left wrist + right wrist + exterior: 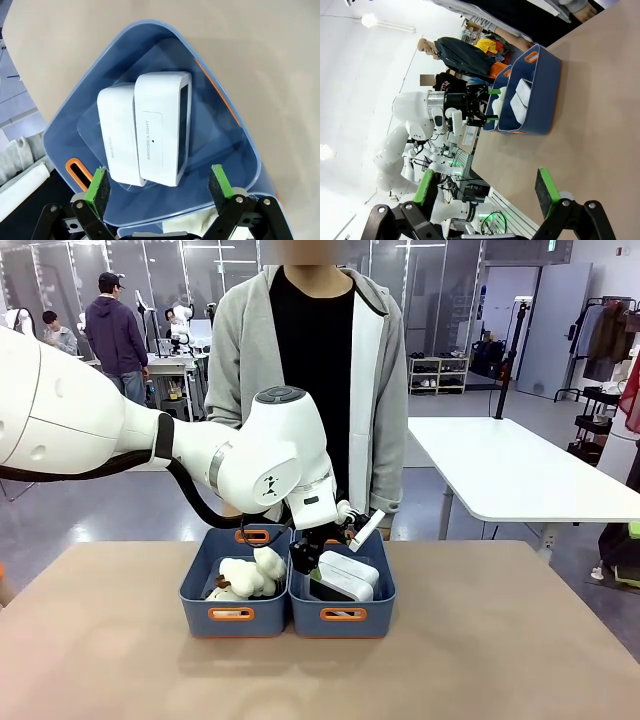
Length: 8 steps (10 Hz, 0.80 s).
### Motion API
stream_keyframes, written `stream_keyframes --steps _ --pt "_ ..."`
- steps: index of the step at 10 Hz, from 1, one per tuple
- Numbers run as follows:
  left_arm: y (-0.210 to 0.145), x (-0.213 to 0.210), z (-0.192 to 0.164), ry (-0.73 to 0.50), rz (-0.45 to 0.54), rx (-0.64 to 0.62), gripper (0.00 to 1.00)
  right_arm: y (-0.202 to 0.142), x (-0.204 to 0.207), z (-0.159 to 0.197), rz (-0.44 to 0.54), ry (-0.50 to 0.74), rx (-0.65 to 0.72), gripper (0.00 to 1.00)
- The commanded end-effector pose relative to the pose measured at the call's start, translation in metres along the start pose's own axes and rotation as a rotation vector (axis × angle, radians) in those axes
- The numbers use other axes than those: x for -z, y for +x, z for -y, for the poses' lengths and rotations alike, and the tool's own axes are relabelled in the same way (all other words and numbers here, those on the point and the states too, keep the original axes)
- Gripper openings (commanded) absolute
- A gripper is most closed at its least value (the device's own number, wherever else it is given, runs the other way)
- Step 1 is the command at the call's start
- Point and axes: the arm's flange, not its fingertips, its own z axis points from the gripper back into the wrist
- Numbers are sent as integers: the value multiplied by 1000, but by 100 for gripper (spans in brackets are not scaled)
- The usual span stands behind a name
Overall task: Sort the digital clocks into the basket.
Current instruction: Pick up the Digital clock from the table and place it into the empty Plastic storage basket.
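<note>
Two white digital clocks (346, 575) lie side by side in the right-hand blue basket (345, 617). In the left wrist view, one clock (162, 130) shows its dark display face on edge and the other (117, 135) rests against it, both on the basket's floor inside its wall (232, 150). My left gripper (316, 546) hangs open just above them, and its green pads (97, 187) hold nothing. My right gripper (485, 190) is open over bare table, well away from the basket (545, 90).
A second blue bin (230, 617) touches the basket's left side and holds white sheep plush toys (245, 578). A person (310, 360) stands close behind both bins at the table's far edge. The tan table (500, 640) spreads wide around the bins.
</note>
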Motion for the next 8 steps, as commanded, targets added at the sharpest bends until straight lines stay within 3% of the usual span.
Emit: stream_keyframes --steps 1,3,8 --pt "-1 0 -3 16 1 16 100 -1 -1 -2 -6 2 -3 100" --pt "0 0 0 0 0 0 100 -1 -1 -2 -6 2 -3 100" --pt "-62 -81 75 85 311 -378 100 -1 -1 -2 -6 2 -3 100"
